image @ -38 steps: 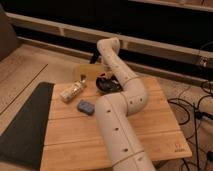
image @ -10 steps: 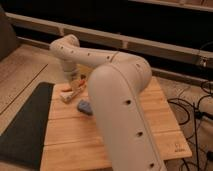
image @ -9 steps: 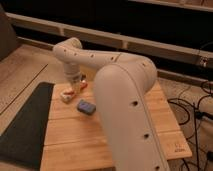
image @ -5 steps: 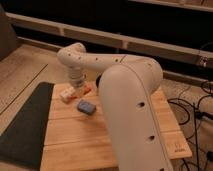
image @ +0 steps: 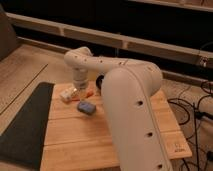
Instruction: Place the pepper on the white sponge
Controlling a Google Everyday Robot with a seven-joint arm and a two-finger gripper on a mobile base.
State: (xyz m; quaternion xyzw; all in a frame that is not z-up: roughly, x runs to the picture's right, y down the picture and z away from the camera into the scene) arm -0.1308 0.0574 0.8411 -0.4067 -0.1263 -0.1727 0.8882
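Left of the wooden table (image: 115,135), a dark mat (image: 25,125) along its edge; near the table's left rear corner, a pale boxy item (image: 68,93). Just right of that, the gripper (image: 80,91) pointing down at the tabletop, with the pepper (image: 89,93) an orange patch right at its tip — grasped or merely touched, cannot tell. Just in front, towards the table's middle, the white sponge (image: 86,107) flat on the wood, apart from the pepper; right of it, the bulky white arm (image: 130,110) covering the table's centre.
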